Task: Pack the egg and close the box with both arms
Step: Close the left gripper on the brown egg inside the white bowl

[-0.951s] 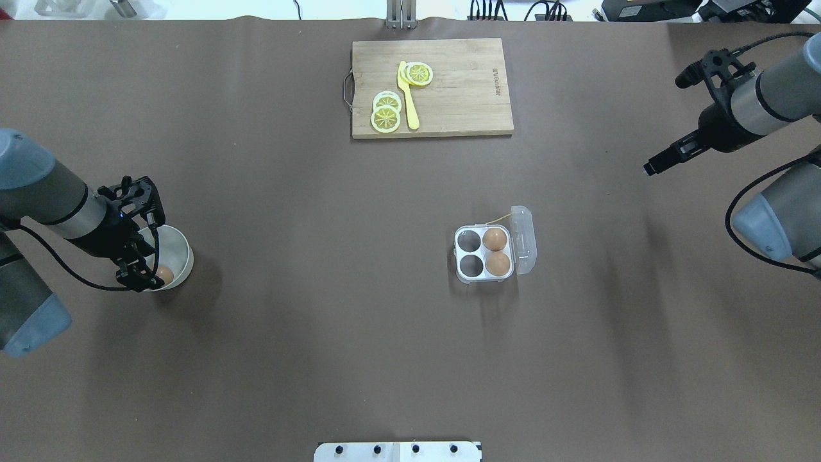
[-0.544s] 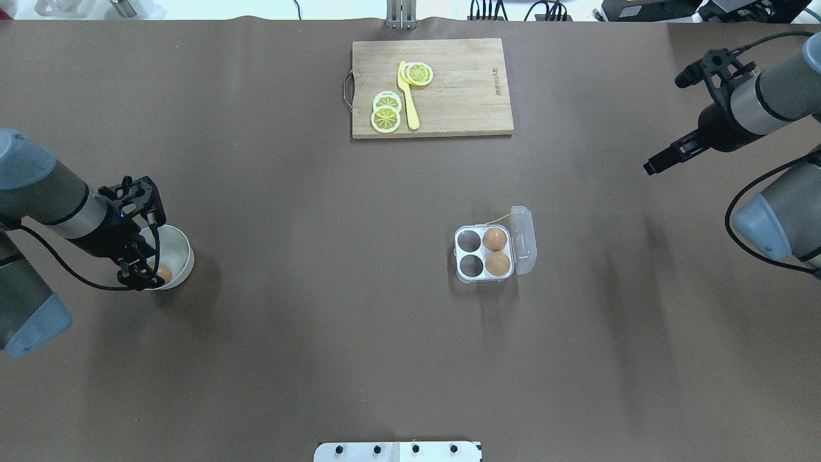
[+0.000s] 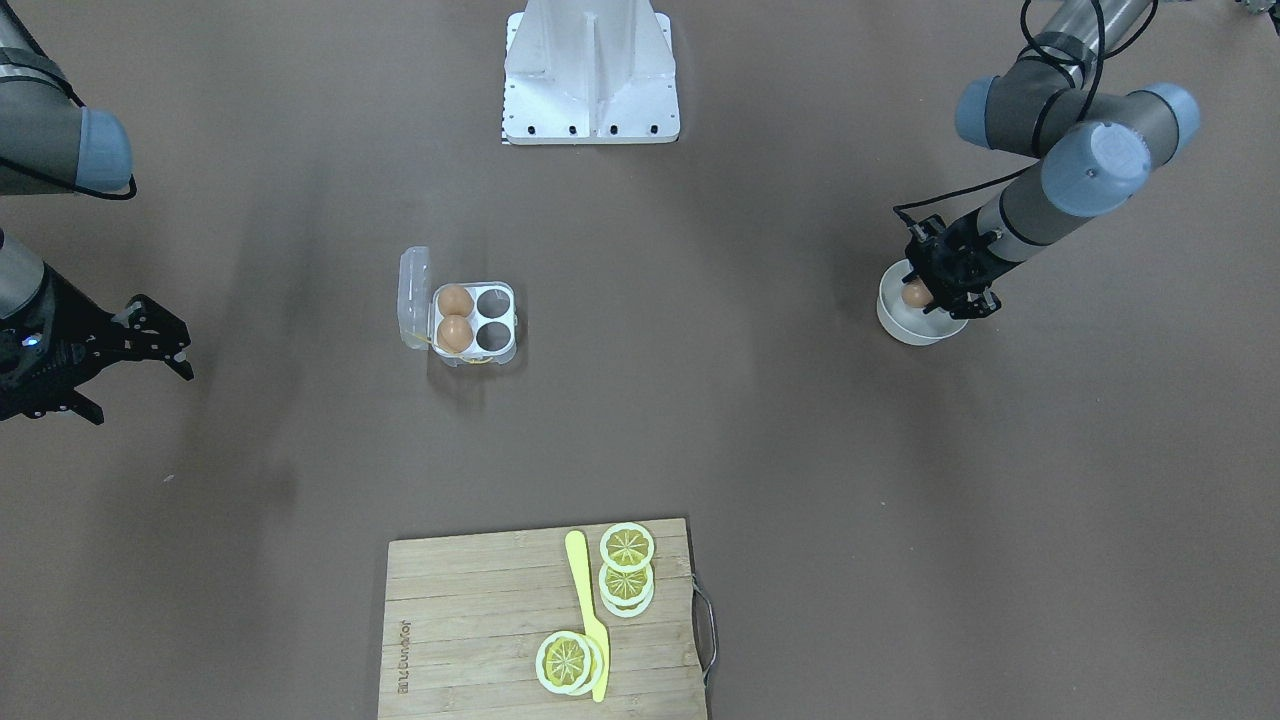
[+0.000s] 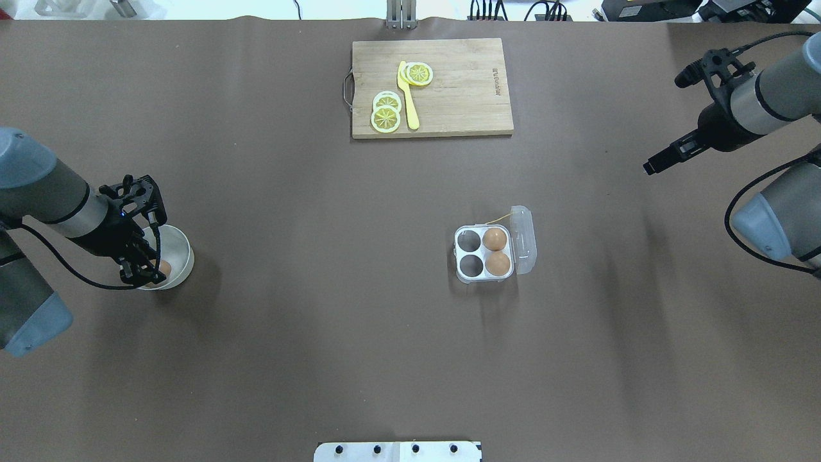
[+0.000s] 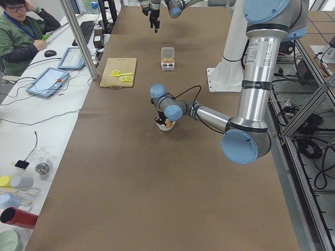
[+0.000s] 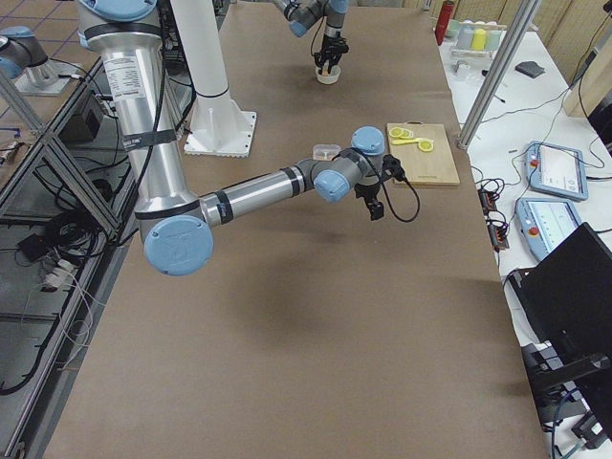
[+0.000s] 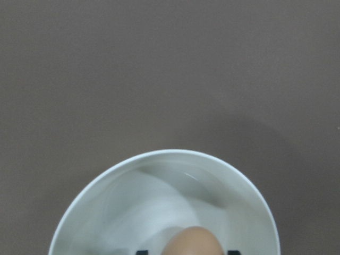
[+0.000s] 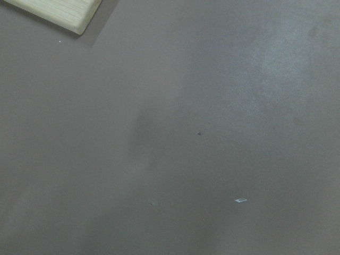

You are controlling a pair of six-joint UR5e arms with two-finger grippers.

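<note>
The egg (image 4: 164,267) is orange-brown and sits between the fingers of my left gripper (image 4: 151,273), inside the white bowl (image 4: 186,256). The left wrist view shows the egg (image 7: 192,241) at its bottom edge, over the bowl (image 7: 159,154). The left gripper is shut on it. The clear box (image 4: 485,277) stands right of the table's middle with its lid (image 4: 524,240) open to the right. Two brown eggs (image 4: 494,239) fill its right cells and the left cells are empty. My right gripper (image 3: 140,395) is open and empty, far right of the box and above the table.
A wooden cutting board (image 4: 449,90) with lemon slices (image 4: 385,118) and a yellow knife (image 4: 408,96) lies at the far middle. The robot's white base plate (image 4: 397,451) is at the near edge. A person (image 5: 21,31) sits at the side desk.
My left gripper has closed on the egg between its fingers within the bowl. The right arm, the box and the board have not moved.
</note>
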